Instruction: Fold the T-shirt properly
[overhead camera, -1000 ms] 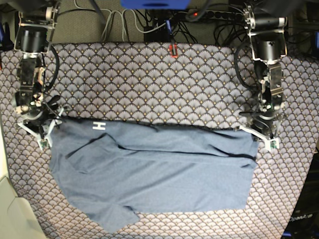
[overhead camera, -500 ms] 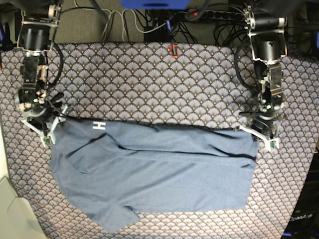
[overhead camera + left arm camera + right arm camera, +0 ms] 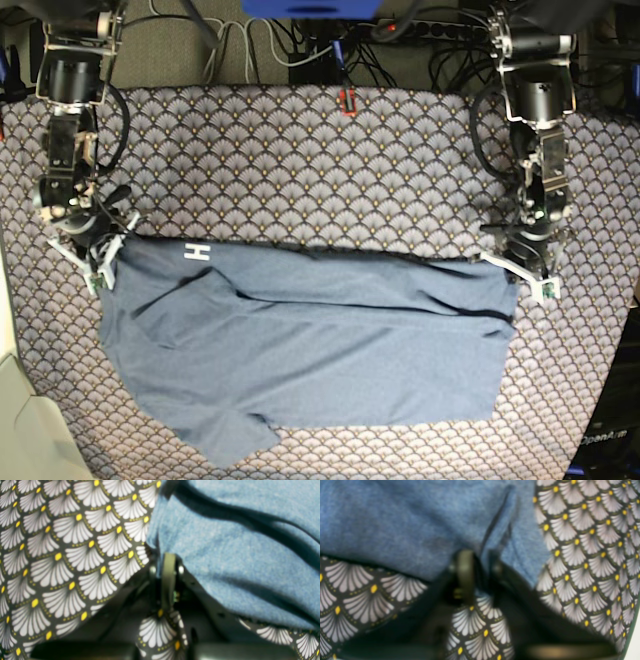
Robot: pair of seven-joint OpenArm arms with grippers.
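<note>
The slate-blue T-shirt (image 3: pixel 310 350) lies spread across the near half of the table, folded lengthwise, with a white letter (image 3: pixel 198 252) near its far left edge and a sleeve at the near left. My left gripper (image 3: pixel 518 264) is shut on the shirt's far right corner. In the left wrist view its fingers (image 3: pixel 168 565) press together at the edge of the T-shirt (image 3: pixel 237 555). My right gripper (image 3: pixel 104 254) sits at the far left corner. In the right wrist view it (image 3: pixel 480 561) pinches a fold of the T-shirt (image 3: pixel 395 525).
A scallop-patterned tablecloth (image 3: pixel 300 160) covers the table. A small red object (image 3: pixel 347 102) lies at its far edge. Cables and a power strip (image 3: pixel 420 28) run behind the table. A pale object (image 3: pixel 20 430) stands at the near left corner.
My right gripper has shifted slightly toward the shirt's far left corner and closed on the fabric. The left arm and the shirt's lay are unchanged.
</note>
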